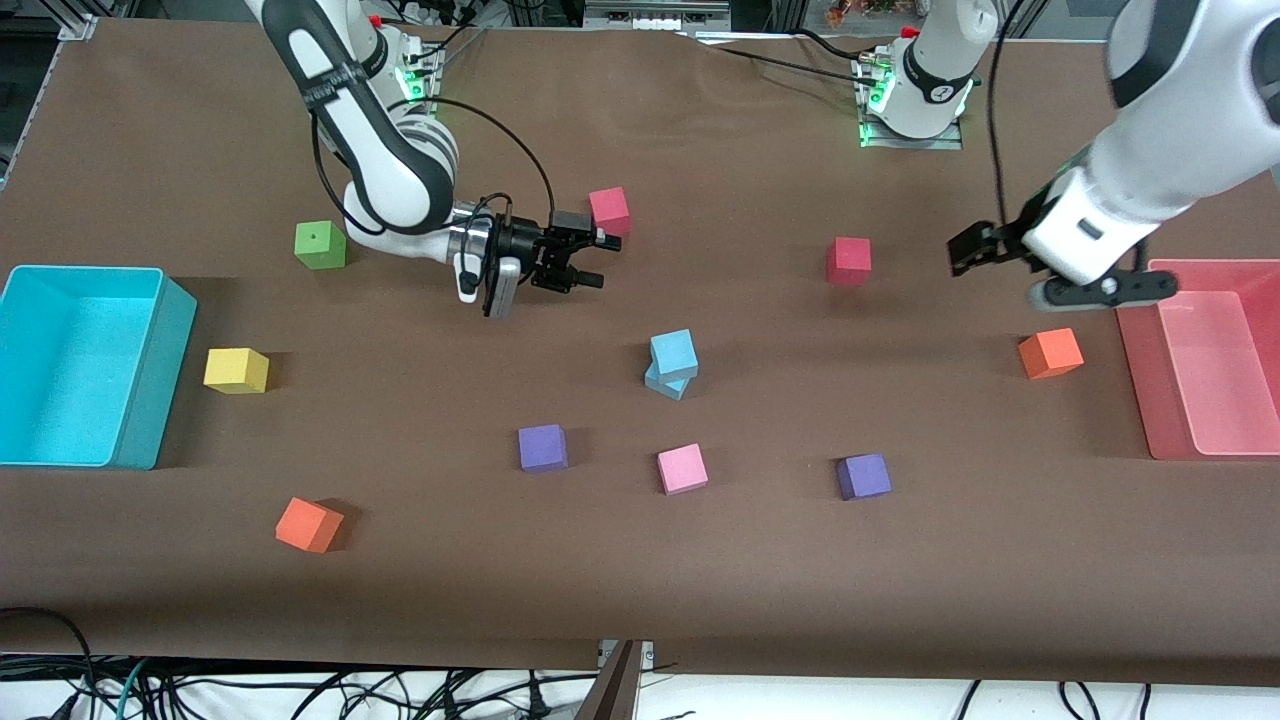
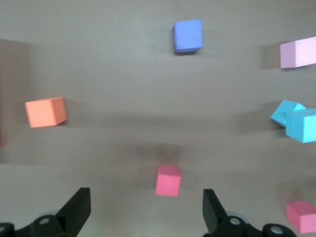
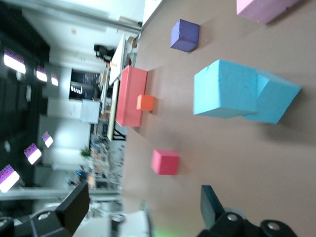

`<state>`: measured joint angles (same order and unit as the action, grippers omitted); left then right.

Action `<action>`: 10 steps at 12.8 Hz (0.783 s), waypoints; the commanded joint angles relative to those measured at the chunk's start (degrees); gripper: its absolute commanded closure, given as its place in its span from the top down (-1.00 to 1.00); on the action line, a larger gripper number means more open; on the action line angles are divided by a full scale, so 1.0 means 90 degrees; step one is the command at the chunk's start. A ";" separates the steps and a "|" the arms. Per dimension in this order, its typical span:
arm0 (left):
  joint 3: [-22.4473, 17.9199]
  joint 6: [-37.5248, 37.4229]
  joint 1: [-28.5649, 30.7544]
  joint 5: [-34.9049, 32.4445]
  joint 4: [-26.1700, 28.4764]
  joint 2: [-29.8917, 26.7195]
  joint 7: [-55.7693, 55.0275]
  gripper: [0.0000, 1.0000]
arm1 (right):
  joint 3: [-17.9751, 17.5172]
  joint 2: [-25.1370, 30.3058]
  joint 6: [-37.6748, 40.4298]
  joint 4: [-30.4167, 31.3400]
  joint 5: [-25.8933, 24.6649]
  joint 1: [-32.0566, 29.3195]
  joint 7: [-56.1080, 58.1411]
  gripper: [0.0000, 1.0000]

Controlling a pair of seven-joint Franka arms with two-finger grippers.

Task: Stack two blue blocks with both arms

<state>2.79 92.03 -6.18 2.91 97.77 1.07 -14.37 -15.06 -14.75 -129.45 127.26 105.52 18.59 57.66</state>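
Note:
The two light blue blocks stand stacked near the table's middle: the upper block [image 1: 674, 352] sits skewed on the lower block [image 1: 666, 382]. The right wrist view shows the upper [image 3: 224, 89] and lower [image 3: 275, 98] blocks too, and the left wrist view shows the stack [image 2: 297, 121] at its edge. My right gripper [image 1: 598, 262] is open and empty, turned sideways in the air, over the table between the stack and the right arm's base. My left gripper [image 1: 968, 250] is open and empty, above the table beside a red block [image 1: 848, 260]. Its fingers [image 2: 79, 205] hold nothing.
A cyan bin [image 1: 150, 370] stands at the right arm's end, a red bin [image 1: 1140, 380] at the left arm's end. Scattered cubes: green [image 1: 320, 245], yellow [image 1: 237, 370], two orange [image 1: 308, 524] [image 1: 1050, 353], two purple [image 1: 543, 447] [image 1: 863, 476], pink [image 1: 682, 468], two red [image 1: 609, 211].

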 commanded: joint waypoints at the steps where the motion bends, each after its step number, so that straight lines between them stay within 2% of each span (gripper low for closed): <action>1: 0.0100 -0.0322 0.0276 0.0018 0.0202 -0.0420 0.0376 1.00 | -0.0036 0.0583 0.0136 0.0313 -0.0160 -0.0131 -0.1742 1.00; 2: 0.0080 -0.0440 0.0334 -0.0001 0.0172 -0.0470 0.0386 1.00 | -0.0055 0.0642 0.0136 0.0313 -0.0819 -0.0257 -0.2454 1.00; 4: 0.0032 -0.0645 0.0345 -0.0001 0.0017 -0.0451 0.0386 1.00 | -0.0065 0.0798 0.0407 0.0303 -0.2847 -0.0501 -0.3366 1.00; 6: 0.0041 -0.0734 0.0344 -0.0001 -0.0179 -0.0363 0.0386 1.00 | -0.0056 0.0887 0.0526 0.0313 -0.4217 -0.0678 -0.3642 1.00; 8: 0.0041 -0.0724 0.0344 -0.0011 -0.0199 -0.0343 0.0386 1.00 | -0.0026 0.0964 0.0517 0.0294 -0.6022 -0.0990 -0.4158 1.00; 10: 0.0031 -0.0714 0.0344 -0.0030 -0.0199 -0.0343 0.0376 1.00 | 0.0284 0.1091 0.0536 0.0245 -0.7440 -0.1049 -0.4734 1.00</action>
<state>2.79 86.72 -3.61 2.91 97.27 -2.34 -12.09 -14.08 -8.06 -125.64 128.43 47.15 10.14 19.14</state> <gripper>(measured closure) 0.000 0.000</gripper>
